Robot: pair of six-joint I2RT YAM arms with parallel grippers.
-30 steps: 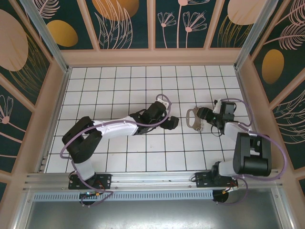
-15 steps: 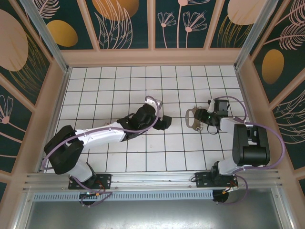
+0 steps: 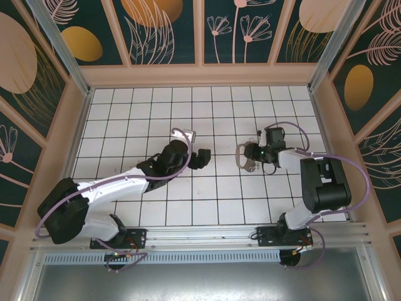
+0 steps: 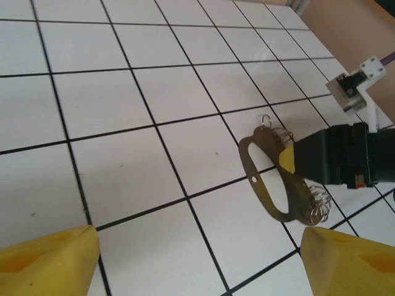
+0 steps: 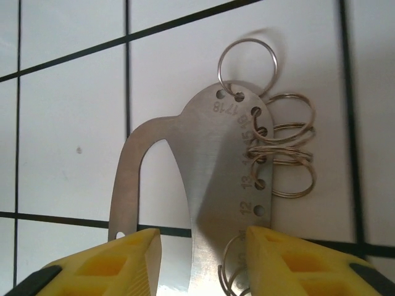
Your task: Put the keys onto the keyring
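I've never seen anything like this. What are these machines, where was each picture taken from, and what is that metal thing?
These are two robot arms bolted at the near edge of a white tiled table. One picture looks down from above and behind them. Each arm ends in a two-fingered gripper and carries a wrist camera, giving the other two pictures. The left gripper is open and empty; its yellow fingertips show in its own view's bottom corners. The right gripper is at the keyring, a flat grey metal loop with numbered holes carrying small wire rings. Its yellow fingers overlap the loop; whether they truly grip it, I cannot tell.
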